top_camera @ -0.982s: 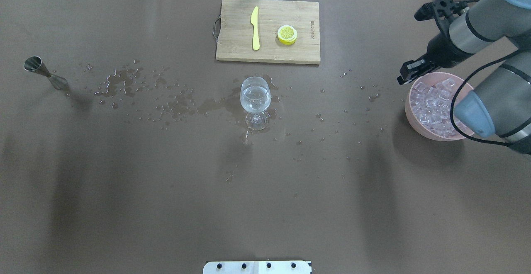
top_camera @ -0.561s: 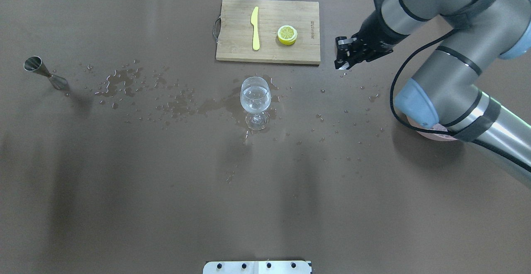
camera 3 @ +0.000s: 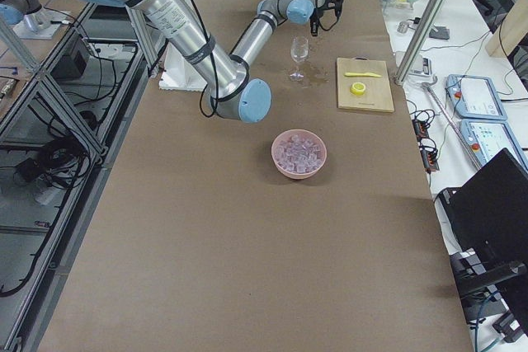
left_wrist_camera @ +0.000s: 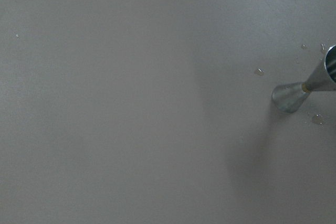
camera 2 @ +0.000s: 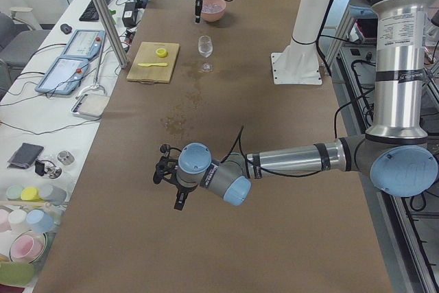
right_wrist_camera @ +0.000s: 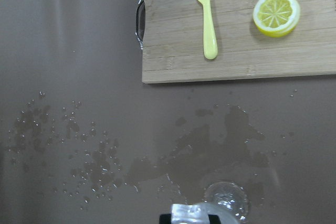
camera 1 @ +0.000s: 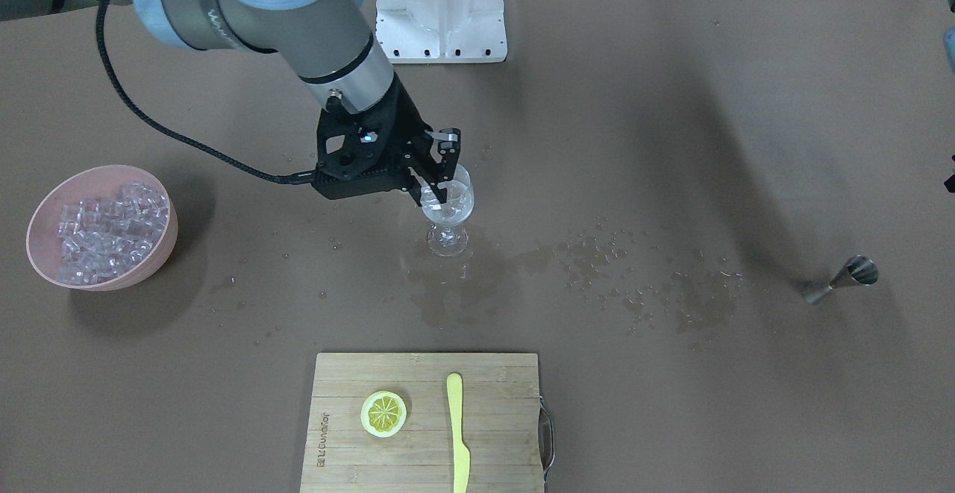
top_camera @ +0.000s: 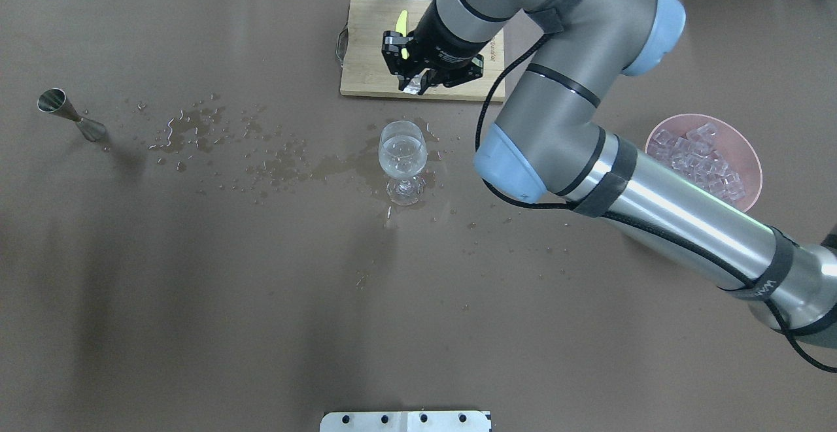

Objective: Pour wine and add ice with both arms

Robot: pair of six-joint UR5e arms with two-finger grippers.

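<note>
My right gripper [top_camera: 414,84] is shut on one clear ice cube [top_camera: 412,89] and hovers just above a stemmed wine glass [top_camera: 403,157]. In the front view the right gripper [camera 1: 433,186] sits over the glass's rim [camera 1: 448,206]. The glass holds a little clear wine [top_camera: 403,152]. The right wrist view shows the ice cube [right_wrist_camera: 185,214] at the bottom edge, with the glass [right_wrist_camera: 227,199] beneath it. More ice [top_camera: 698,157] fills a pink bowl [top_camera: 753,164] at the right. My left gripper [camera 2: 180,198] shows in the left and right side views, and it is wide open.
A steel jigger [top_camera: 72,115] stands at the far left, also in the left wrist view [left_wrist_camera: 307,90]. A wooden board [camera 1: 418,418] holds a lemon slice [camera 1: 383,413] and a yellow knife [camera 1: 457,433]. Spilled droplets [top_camera: 216,138] wet the cloth between jigger and glass.
My right arm swung left from the ice bowl, across the table, to above the glass, carrying an ice cube. The bowl is uncovered again. The glass and jigger have not moved.
</note>
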